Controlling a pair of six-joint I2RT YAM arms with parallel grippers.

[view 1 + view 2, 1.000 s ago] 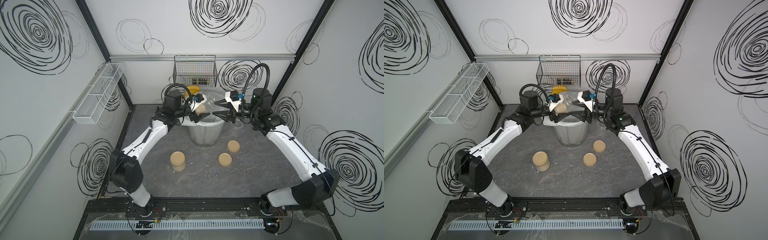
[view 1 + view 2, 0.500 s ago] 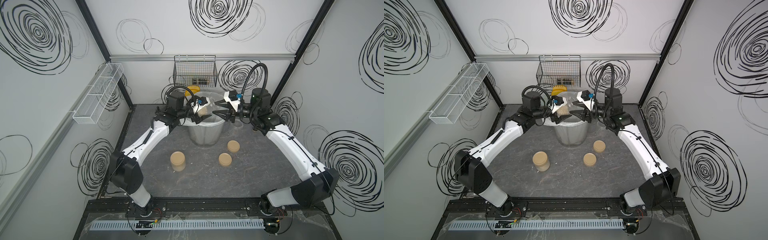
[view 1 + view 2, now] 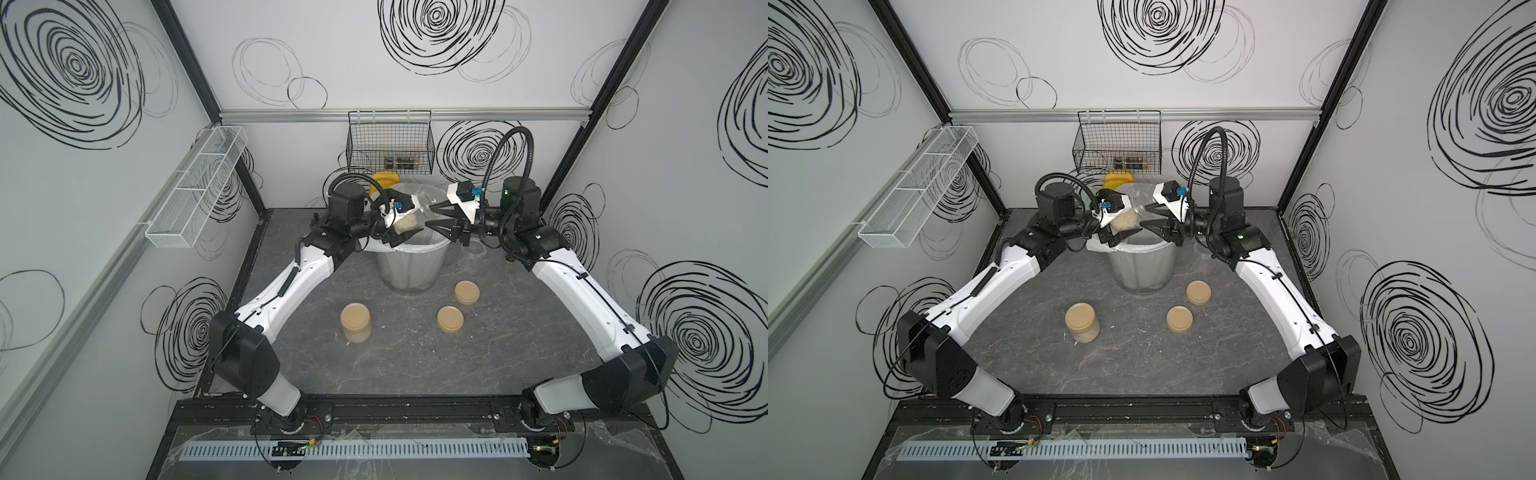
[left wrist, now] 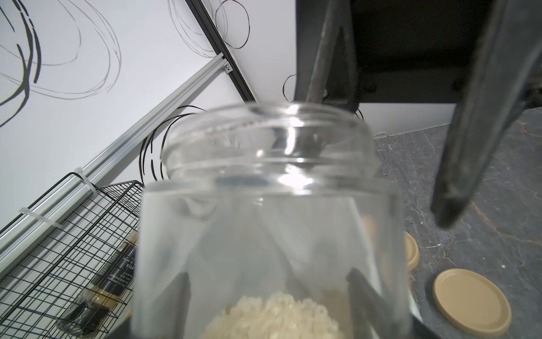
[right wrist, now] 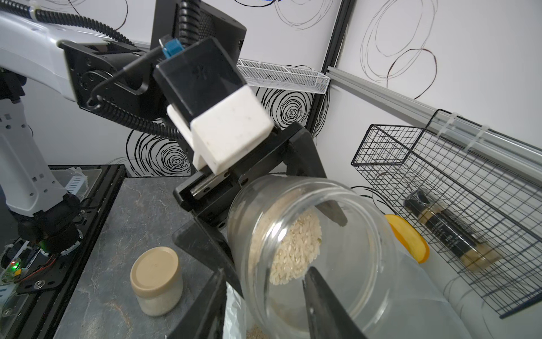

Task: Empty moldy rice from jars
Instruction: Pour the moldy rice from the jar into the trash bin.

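Both top views show a dark stone-look tabletop (image 3: 415, 365) walled left, far and right, with a black rail (image 3: 395, 409) along its near edge. Left gripper (image 3: 402, 229) pinches an open jar (image 3: 419, 205) tilted over the mesh bin (image 3: 409, 266) at far centre, moldy rice (image 3: 405, 223) heaped toward its base. Right gripper (image 3: 430, 216) is spread at the jar's mouth. A lidded jar (image 3: 355, 322) and two loose lids (image 3: 466, 293) (image 3: 450, 319) sit near centre, well apart from the walls.

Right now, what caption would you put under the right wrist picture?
Left tool holds a tilted open jar of rice; a lidded jar stands on the table.
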